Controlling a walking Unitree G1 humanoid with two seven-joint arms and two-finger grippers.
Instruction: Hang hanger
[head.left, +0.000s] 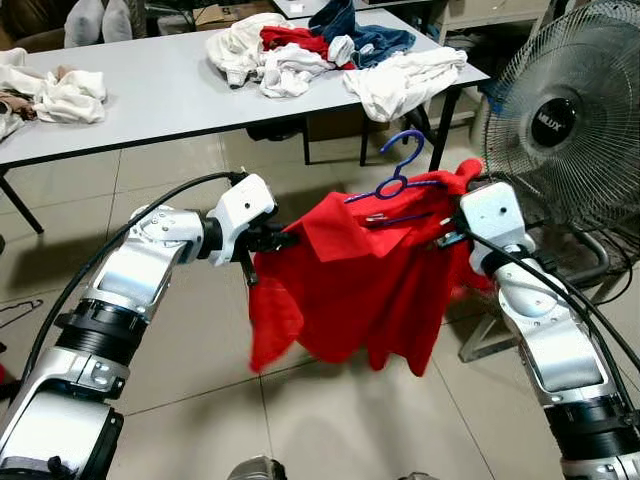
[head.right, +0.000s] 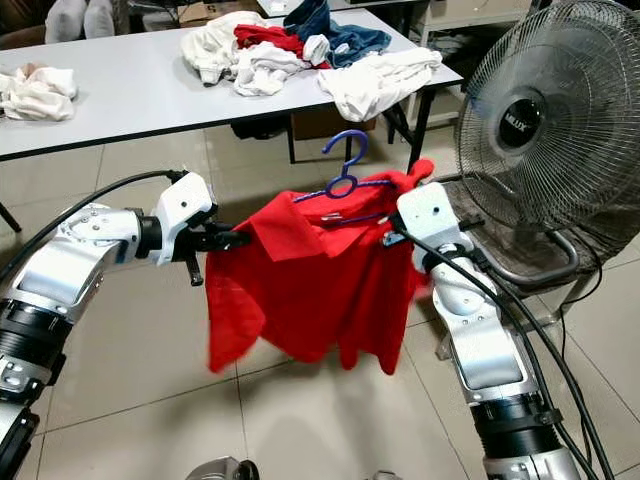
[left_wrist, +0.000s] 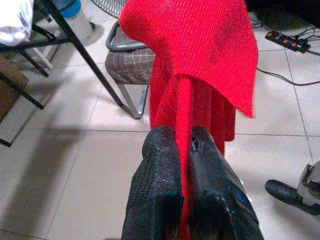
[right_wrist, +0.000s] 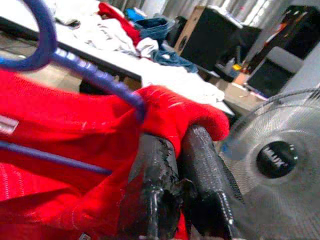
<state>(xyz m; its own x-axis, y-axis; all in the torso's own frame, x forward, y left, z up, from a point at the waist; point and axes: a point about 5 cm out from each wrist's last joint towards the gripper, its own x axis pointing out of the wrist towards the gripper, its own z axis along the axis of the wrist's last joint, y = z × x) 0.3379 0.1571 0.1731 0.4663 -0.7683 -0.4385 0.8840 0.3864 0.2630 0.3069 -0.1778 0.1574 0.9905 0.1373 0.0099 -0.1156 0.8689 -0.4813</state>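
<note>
1. A blue plastic hanger (head.left: 398, 172) sits at the centre of the frame with its hook upright, threaded into a red knit garment (head.left: 350, 285) that hangs between the two arms above the tiled floor (head.left: 330, 420).
2. The left gripper (left_wrist: 185, 145) pinches a fold of the red cloth, fingers pressed together.
3. The right gripper (right_wrist: 177, 145) clamps the garment's shoulder beside the hanger bar.
4. At right, the standing fan (head.left: 565, 110) has a hub label that reads "MILUX".

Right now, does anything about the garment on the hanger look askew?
Yes. The red garment sits bunched and lopsided on the purple hanger: the left gripper pinches one edge out sideways, the right gripper clamps fabric at the hanger's end, and the rest sags unevenly.
</note>
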